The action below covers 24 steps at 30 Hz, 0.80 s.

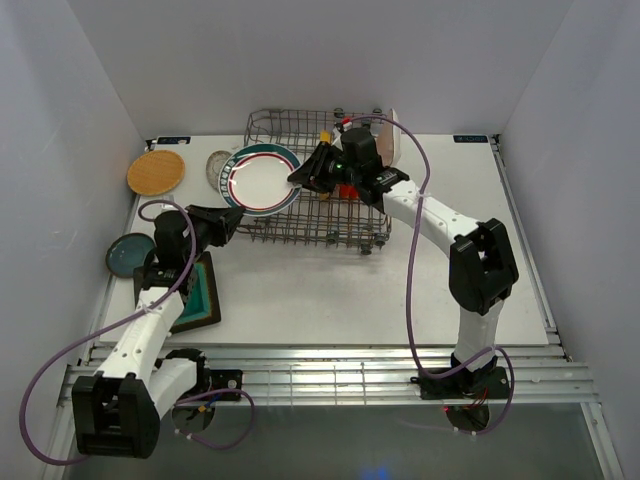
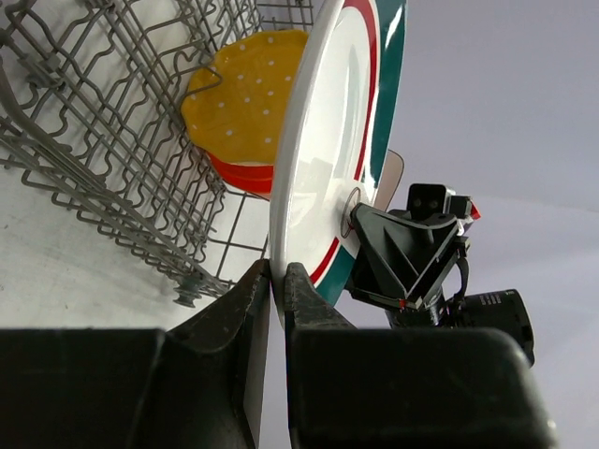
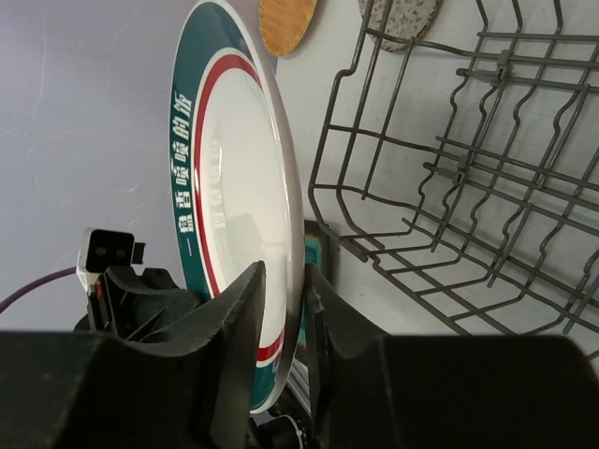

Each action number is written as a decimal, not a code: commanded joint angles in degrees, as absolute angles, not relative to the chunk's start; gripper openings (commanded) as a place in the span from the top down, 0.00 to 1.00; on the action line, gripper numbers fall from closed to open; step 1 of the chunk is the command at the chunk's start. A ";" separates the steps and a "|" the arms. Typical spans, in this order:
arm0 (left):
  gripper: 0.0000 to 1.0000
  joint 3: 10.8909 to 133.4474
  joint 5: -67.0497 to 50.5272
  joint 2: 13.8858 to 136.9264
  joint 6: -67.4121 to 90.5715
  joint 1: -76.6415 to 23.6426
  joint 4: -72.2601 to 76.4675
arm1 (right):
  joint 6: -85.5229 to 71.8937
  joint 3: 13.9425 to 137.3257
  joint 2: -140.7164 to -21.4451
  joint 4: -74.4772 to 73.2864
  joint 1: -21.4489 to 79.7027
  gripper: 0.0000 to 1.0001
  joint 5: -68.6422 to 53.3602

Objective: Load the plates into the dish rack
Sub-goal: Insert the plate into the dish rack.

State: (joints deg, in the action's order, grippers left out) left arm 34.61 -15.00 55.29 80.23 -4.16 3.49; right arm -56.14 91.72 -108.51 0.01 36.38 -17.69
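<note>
**Item:** white green-rimmed plate (image 1: 262,180), with a red inner ring.

**Position:** the plate is held roughly flat in the air at the left end of the dish rack (image 1: 310,232). It is not seated between tines. Whether it touches the wires cannot be told.

**Hold, left:** the left pincer (image 2: 278,281) is closed down narrowly, and the plate's rim is pinched between its fingers.

**Hold, right:** the right pincer (image 3: 284,276) is drawn in on the opposite rim with one finger on each face. A grip is judged to be made.

**Reason for hold:** the plate is kept in the air, presumably so that it can be slotted between tines. The double hold is judged to be a handover, since the rack's interior is better reached by the right arm.

**Already racked:** a yellow scalloped plate (image 2: 245,103) and an orange-red plate (image 2: 245,176) are stood on edge together inside the rack.

**Awaiting loading, on the bench (image 1: 330,300):**
- A wooden plate (image 1: 156,171) and a pale speckled plate (image 1: 218,165) are laid flat left of the rack.
- A dark teal plate (image 1: 130,253) and a square teal plate (image 1: 200,290) are laid flat near the left arm.
</note>
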 commanded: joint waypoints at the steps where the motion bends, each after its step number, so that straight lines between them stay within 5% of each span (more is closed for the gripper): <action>1: 1.00 37.00 -17.93 55.28 79.89 -3.87 7.91 | -55.20 94.22 -108.72 0.26 36.39 0.72 -18.02; 4: 1.00 37.44 -18.19 55.46 79.28 -3.87 8.00 | -55.02 94.66 -108.72 0.09 36.30 0.91 -17.93; 14: 0.99 38.93 -20.12 57.57 76.91 -3.87 8.44 | -54.40 93.51 -105.12 -2.64 35.42 0.92 -14.68; 18: 0.82 39.55 -21.70 58.88 74.54 -3.87 9.14 | -55.89 93.43 -103.80 -2.64 34.63 0.92 -14.33; 24: 0.37 39.64 -25.57 61.52 71.11 -3.87 13.71 | -57.04 95.53 -101.61 -5.52 33.31 0.92 -11.26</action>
